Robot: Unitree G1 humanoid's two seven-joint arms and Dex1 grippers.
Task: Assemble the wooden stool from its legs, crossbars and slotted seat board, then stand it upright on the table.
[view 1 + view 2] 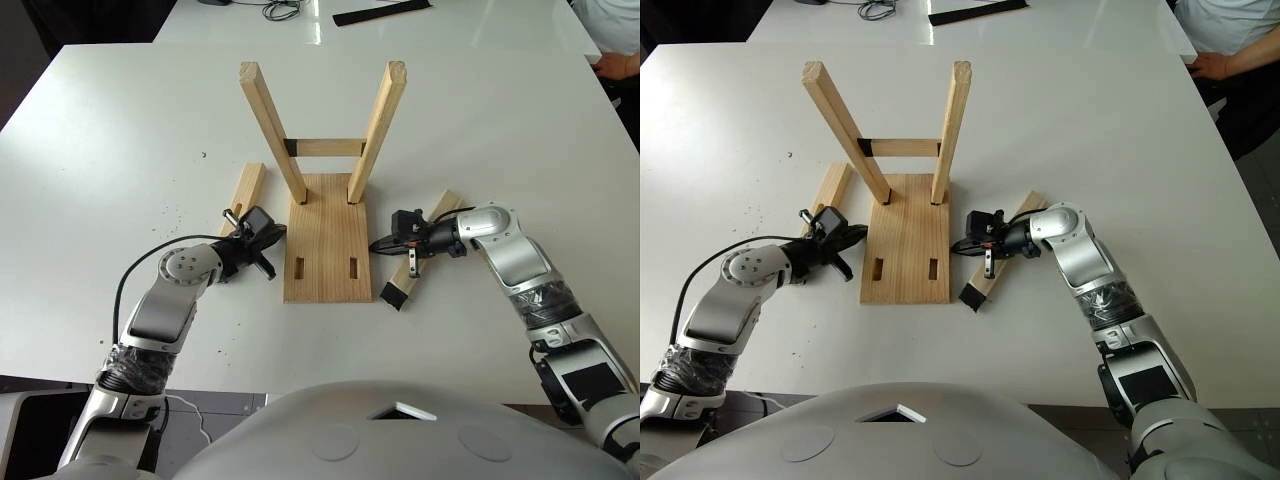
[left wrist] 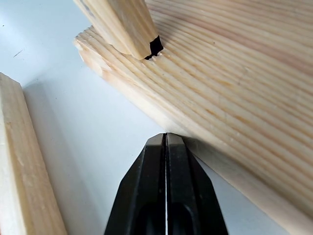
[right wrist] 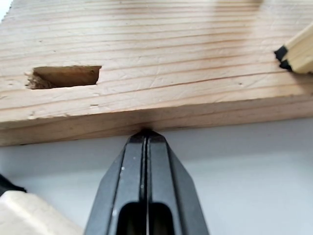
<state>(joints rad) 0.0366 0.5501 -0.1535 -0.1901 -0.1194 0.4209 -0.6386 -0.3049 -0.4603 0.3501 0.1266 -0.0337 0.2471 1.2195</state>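
**Stool half built: two legs in, two slots open**

The stool's seat board (image 1: 325,240) lies flat on the white table (image 1: 120,130), underside up, between the two arms. Two legs (image 1: 272,130) (image 1: 377,130) stand in the pair of slots on its far side. They lean outward from each other and are tied by one crossbar (image 1: 328,148) partway up.

The slots are the only things here that hold anything. The far pair is filled by those legs. The near pair (image 1: 299,267) (image 1: 353,266) is bare, and the right wrist view shows one of them as an open, rough-edged hole.

A loose leg (image 1: 247,187) lies on the table just beside the board's left edge. Another loose leg (image 1: 402,280) lies at an angle by the right edge, passing under the right arm.

The left gripper (image 1: 280,234) has its fingers pressed together and holds nothing, its tip at the board's left edge. The right gripper (image 1: 376,245) is likewise pressed together and empty, with its tip touching the right edge.

The step in hand looks like squaring or steadying the board from both sides. Next, I judge, a gripper must spread, take up a loose leg and seat its end in a near slot. That calls for close alignment, and for the board not to slide.
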